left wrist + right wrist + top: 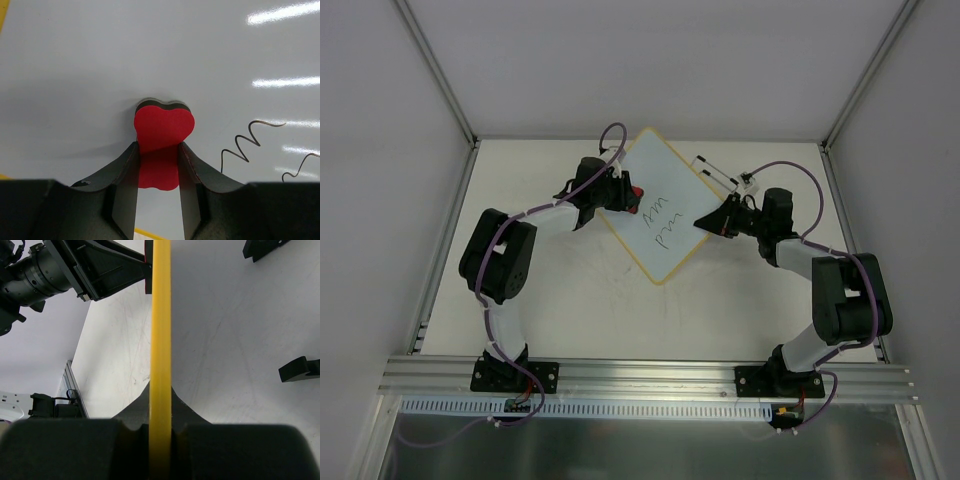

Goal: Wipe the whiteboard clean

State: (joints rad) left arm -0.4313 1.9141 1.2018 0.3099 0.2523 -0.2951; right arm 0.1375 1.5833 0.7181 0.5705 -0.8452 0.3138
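The whiteboard (665, 175) lies turned like a diamond at mid table, with a yellow-tan frame and two lines of black scribbles (658, 224). My left gripper (626, 195) is shut on a red heart-shaped eraser (637, 193) that rests on the board's left part. In the left wrist view the eraser (164, 127) sits on the white surface (150, 50), with scribbles (250, 142) to its right. My right gripper (704, 222) is shut on the board's right edge. The right wrist view shows the yellow frame (161, 315) edge-on between its jaws.
Two thin white rods with black ends (718, 172) lie beyond the board's right corner. Two black clips (300, 369) show right of the frame in the right wrist view. Grey walls close the table at back and sides; a metal rail (650, 375) runs along the near edge.
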